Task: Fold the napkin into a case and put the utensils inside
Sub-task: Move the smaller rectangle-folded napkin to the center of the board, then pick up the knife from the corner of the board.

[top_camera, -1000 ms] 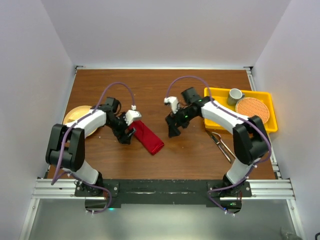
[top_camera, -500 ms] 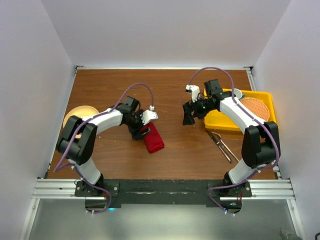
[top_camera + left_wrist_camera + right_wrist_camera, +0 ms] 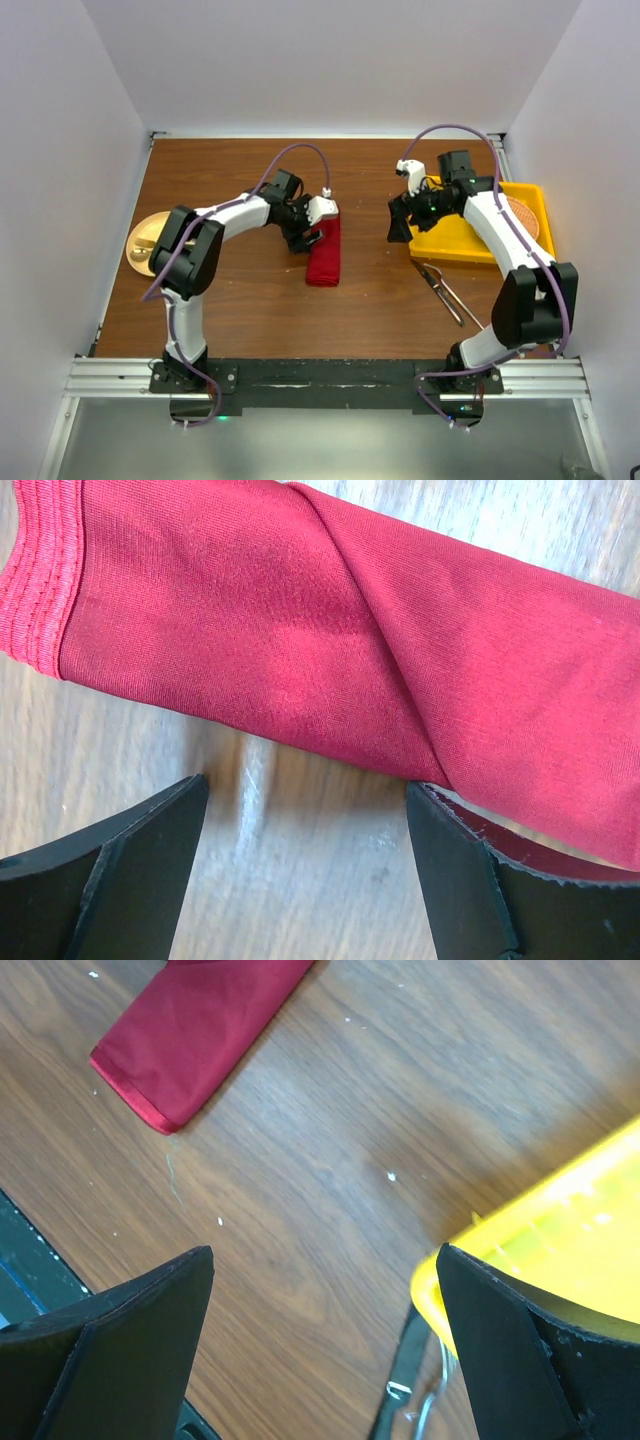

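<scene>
Left claw (image 3: 305,880) of mine stands wide open and holds nothing; between its fingers there is only bare table (image 3: 230,300). It hangs low beside the napkin (image 3: 325,252), which lies just past the fingertips. My wrist view shows the red cloth running across the top, one layer lapped slantwise over another and a stitched hem at its left end. Its lower edge comes right up to my right-hand finger (image 3: 480,880); I cannot tell whether they touch.

From above, the napkin is folded into a narrow strip running near to far, a little left of the table's middle.

Right claw (image 3: 320,1360) is also spread as wide as it goes, empty, and hovers over bare wood just left of the yellow tray (image 3: 440,240), whose corner shows at the right of my wrist view. The napkin's end shows far off at that view's top left.

The utensils (image 3: 443,290) lie on the table just near of the tray, well apart from the napkin. An orange mat (image 3: 520,215) sits in the tray, and a wooden plate (image 3: 150,245) lies at the table's left edge.
</scene>
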Robot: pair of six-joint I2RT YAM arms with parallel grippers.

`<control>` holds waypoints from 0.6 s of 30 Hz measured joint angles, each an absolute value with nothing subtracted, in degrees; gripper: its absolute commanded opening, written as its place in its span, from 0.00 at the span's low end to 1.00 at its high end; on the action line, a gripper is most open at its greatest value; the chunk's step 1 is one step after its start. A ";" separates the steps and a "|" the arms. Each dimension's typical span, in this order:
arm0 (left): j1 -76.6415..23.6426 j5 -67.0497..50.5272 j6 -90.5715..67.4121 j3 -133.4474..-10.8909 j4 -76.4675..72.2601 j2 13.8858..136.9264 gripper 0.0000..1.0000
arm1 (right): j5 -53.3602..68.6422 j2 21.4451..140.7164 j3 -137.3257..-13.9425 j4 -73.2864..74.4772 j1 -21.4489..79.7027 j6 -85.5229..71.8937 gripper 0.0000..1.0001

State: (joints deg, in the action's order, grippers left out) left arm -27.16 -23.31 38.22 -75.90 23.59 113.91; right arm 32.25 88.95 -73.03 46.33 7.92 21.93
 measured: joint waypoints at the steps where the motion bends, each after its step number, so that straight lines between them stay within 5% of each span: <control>1: -27.22 -23.38 38.17 -76.25 23.64 114.15 0.85 | 32.01 88.23 -73.14 46.72 7.73 22.13 0.98; 9: -26.92 -22.31 33.76 -74.02 21.52 112.60 0.92 | 25.96 78.39 -73.03 52.36 7.70 22.74 0.93; 14: -23.57 -22.31 26.85 -65.87 21.65 103.15 1.00 | 18.33 68.88 -69.34 55.59 7.70 22.96 0.69; 18: -18.00 -23.44 20.49 -59.77 18.81 89.23 1.00 | 9.43 61.56 -62.63 57.45 7.70 23.27 0.61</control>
State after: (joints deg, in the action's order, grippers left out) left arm -18.00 -23.44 20.49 -59.77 18.81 89.23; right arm 9.43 61.56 -62.63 57.45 7.70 23.27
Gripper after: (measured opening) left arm 0.997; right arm 0.654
